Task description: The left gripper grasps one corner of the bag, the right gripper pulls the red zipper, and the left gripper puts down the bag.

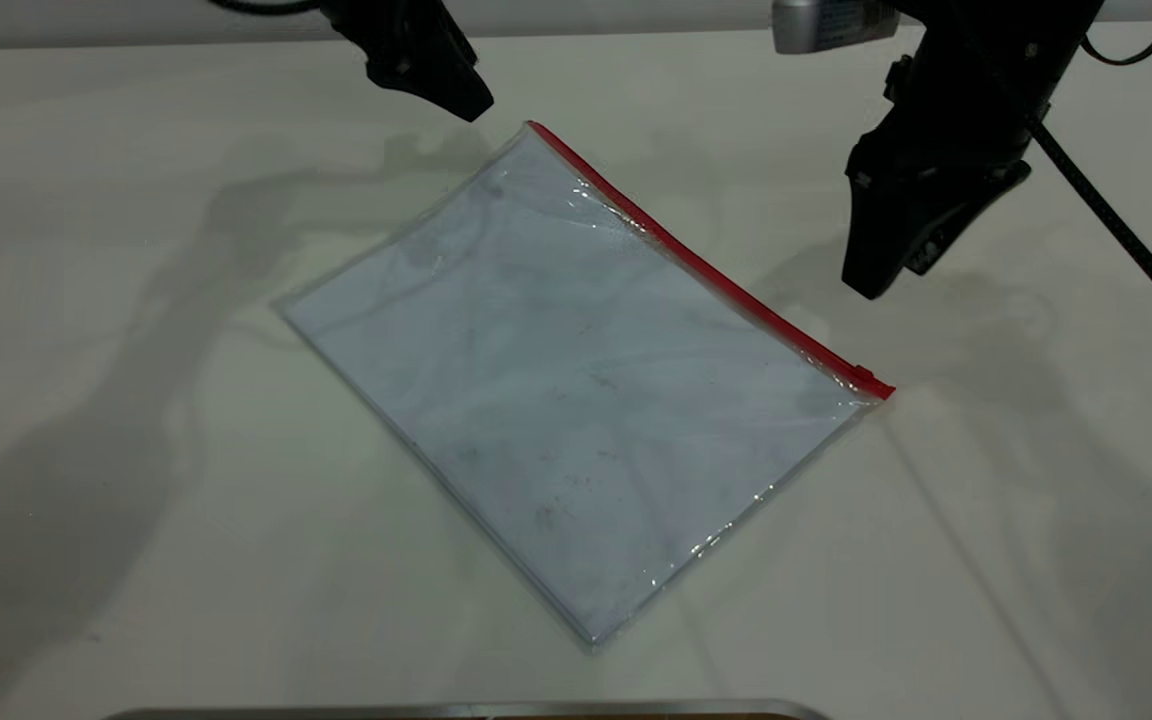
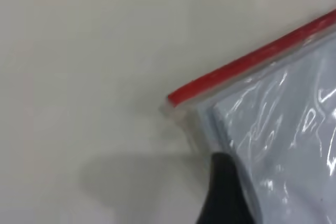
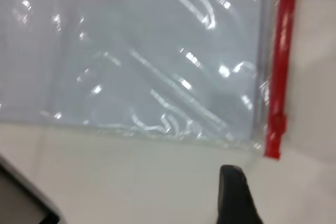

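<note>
The bag [image 1: 576,370] lies flat on the white table, turned at an angle. The red zipper [image 1: 696,262] runs along its far right edge, with the slider tab [image 1: 866,378] at the near end. The left gripper [image 1: 456,95] hovers just beyond the far corner of the bag [image 1: 534,128], apart from it. The left wrist view shows that corner [image 2: 176,103] and the zipper [image 2: 252,61]. The right gripper [image 1: 871,280] hangs above the table, to the right of the zipper and apart from it. The right wrist view shows the slider end [image 3: 274,135] close by.
The white table [image 1: 136,400] spreads round the bag on all sides. A grey metal edge [image 1: 456,710] runs along the near side of the table. A silver camera [image 1: 826,25] sits on the right arm, to the left of its gripper.
</note>
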Available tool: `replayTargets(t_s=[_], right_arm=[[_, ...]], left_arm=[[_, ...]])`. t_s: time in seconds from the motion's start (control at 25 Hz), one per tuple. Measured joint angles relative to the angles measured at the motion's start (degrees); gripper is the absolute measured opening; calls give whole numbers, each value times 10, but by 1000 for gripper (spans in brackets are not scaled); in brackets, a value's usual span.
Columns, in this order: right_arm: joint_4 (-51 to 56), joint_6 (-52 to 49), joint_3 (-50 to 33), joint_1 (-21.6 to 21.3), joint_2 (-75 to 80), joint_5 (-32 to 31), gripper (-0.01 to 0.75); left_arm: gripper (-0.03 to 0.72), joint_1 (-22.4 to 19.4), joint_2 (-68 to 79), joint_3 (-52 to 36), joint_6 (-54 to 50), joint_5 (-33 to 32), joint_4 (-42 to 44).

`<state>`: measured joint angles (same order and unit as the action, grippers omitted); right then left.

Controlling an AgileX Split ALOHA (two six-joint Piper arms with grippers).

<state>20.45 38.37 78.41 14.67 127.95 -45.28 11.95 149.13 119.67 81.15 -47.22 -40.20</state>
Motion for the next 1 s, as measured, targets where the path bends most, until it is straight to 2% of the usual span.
replayTargets(t_s=[0.16,0.32,0.56,0.68,0.84,1.0], right_arm=[[1,9,28,0,0,9,497],[9,11,104,0,0,-6,497],[10,5,256,0,0,-155,497],[19,2,326,0,-8,-228,497],[33,-25,378,0,-45,-246,497],[30,-61,383,0,-103,-253,476]], left_arm=[[617,1,-30,1,-125,-1,64],[612,1,-83,1,-294,-3,134],[591,1,-181,1,-508,-49,258],[590,1,-233,1,-566,-88,316],[590,1,-287,1,-622,-127,370],[590,1,-335,1,-651,-190,384]])
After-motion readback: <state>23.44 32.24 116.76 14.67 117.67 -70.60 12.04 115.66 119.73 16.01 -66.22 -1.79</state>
